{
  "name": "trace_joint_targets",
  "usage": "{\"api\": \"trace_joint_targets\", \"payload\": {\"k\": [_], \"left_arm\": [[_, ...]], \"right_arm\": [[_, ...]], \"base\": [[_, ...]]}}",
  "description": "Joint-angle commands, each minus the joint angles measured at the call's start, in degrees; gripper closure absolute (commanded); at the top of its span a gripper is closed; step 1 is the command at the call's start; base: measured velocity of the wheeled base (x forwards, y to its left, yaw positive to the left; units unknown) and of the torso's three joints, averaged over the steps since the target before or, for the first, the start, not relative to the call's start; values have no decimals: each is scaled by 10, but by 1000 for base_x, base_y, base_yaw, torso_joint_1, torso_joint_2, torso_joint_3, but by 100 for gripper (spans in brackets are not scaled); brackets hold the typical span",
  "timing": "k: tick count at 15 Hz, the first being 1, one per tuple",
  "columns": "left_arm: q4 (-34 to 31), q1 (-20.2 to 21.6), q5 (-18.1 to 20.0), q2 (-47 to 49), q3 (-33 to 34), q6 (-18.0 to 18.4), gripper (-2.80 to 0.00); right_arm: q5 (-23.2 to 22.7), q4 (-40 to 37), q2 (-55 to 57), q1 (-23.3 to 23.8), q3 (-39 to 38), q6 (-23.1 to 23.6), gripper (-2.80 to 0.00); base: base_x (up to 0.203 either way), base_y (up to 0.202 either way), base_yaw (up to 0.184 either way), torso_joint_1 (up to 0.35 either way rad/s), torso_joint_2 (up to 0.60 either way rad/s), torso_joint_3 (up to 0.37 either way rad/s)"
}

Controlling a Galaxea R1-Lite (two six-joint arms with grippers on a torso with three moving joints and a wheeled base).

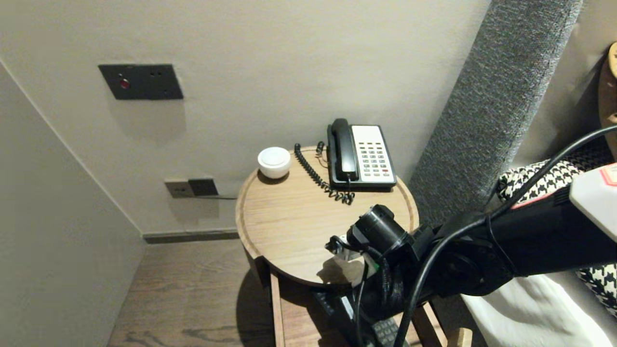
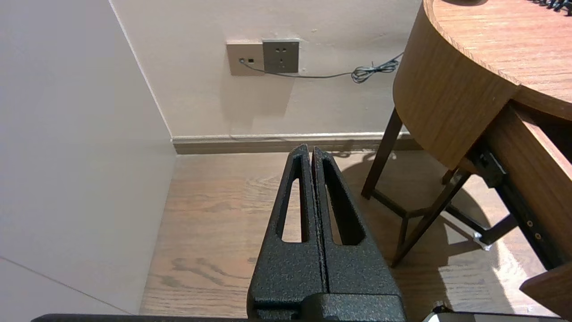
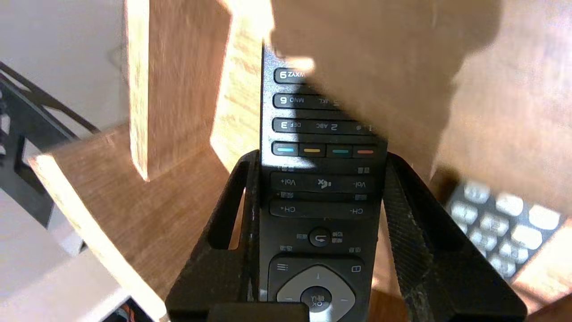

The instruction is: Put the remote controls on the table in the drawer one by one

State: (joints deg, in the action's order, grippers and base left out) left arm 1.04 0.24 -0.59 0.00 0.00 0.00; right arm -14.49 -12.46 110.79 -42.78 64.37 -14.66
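My right gripper (image 3: 319,156) is shut on a black remote control (image 3: 319,192), its fingers (image 3: 397,201) pressed against both long edges. The remote's number keys point away from the wrist, over the open wooden drawer (image 3: 147,214) under the round table (image 1: 289,226). A second remote with pale buttons (image 3: 491,223) lies in the drawer beside it. In the head view my right arm (image 1: 482,260) reaches down past the table's front edge, hiding the grip. My left gripper (image 2: 311,150) is parked, shut and empty, above the wood floor to the left of the table.
On the table stand a desk phone (image 1: 361,154) with a coiled cord and a white lidded bowl (image 1: 274,162). Wall sockets (image 1: 190,188) sit low on the wall. A grey padded headboard (image 1: 487,111) and a bed with a houndstooth pillow (image 1: 544,178) are at the right.
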Motion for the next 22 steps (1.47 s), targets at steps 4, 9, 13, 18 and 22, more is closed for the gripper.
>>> {"api": "trace_joint_targets", "payload": {"k": [4, 9, 13, 18, 22], "left_arm": [[0, 0, 0, 0, 0, 0, 0], [0, 0, 0, 0, 0, 0, 0], [0, 0, 0, 0, 0, 0, 0], [0, 0, 0, 0, 0, 0, 0], [0, 0, 0, 0, 0, 0, 0]], "right_arm": [[47, 0, 16, -19, 12, -11, 0], [145, 48, 11, -52, -6, -75, 0], [164, 50, 14, -57, -17, -81, 0], [171, 110, 14, -57, -35, -93, 0], [173, 114, 13, -57, -43, -98, 0]], "base": [[0, 0, 0, 0, 0, 0], [0, 0, 0, 0, 0, 0], [0, 0, 0, 0, 0, 0], [0, 0, 0, 0, 0, 0], [0, 0, 0, 0, 0, 0]]}}
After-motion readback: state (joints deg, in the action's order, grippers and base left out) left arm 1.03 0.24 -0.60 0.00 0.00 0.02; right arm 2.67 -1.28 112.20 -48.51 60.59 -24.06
